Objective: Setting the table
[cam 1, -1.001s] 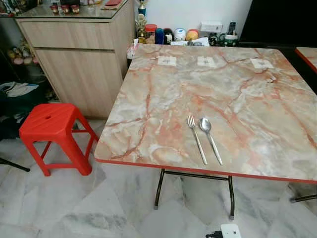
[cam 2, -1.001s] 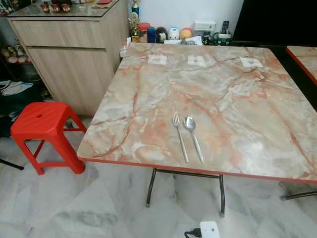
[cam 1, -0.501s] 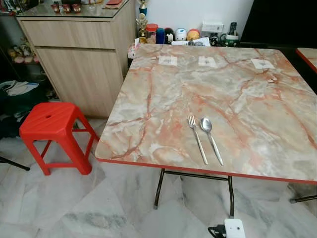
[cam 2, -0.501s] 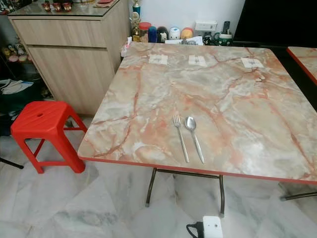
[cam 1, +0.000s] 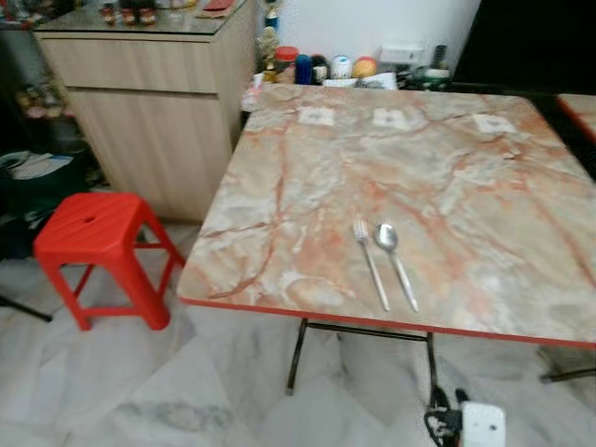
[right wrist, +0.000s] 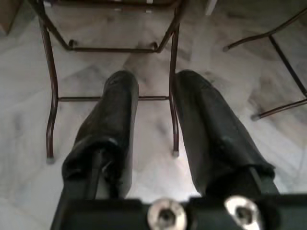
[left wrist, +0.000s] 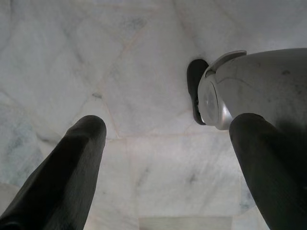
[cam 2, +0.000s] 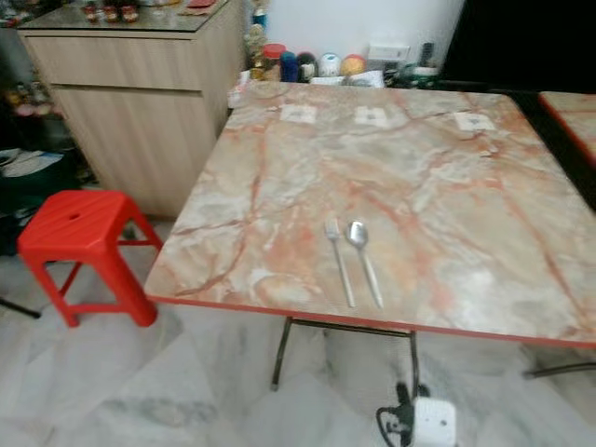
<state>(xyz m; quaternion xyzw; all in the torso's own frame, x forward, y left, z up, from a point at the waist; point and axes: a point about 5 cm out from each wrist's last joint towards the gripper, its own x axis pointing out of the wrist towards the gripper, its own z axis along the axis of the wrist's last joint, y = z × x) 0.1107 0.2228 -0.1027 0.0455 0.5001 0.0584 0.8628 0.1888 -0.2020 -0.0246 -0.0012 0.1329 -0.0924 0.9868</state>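
- Whole head view has shifted and gone blurry against half a second ago — camera move, not the things; the white plug box (cam 1: 483, 424) on the floor (cam 1: 112, 391) now sits further into frame, so the robot looks to be stepping or leaning.
- Worktop (cam 1: 307, 186), marble pattern with a red edge, same layout as before — nothing added, nothing taken off.
- Wood cabinet (cam 1: 149, 112) to its left; red stool (cam 1: 93, 228) in front of that, well apart from the worktop.
- Jars and small clutter (cam 1: 317, 67) along the far edge by the wall; too blurred to name.
- Fork (cam 1: 370, 263) and spoon (cam 1: 395, 262) lie side by side near the front edge, handles toward the robot, just beside each other, not touching as far as I can tell — unmoved.
- Left pincer (left wrist: 168, 158) — fingers spread wide, empty, hanging over bare floor next to the robot's own leg.
- Right pincer (right wrist: 156, 124) — fingers a narrow gap apart, empty, aimed at the floor and the worktop's metal legs (right wrist: 48, 96).
- Judgement: one cutlery pair is already set; both arms idle and carrying nothing, so this reads as walking between steps — likely off to fetch more, or done.
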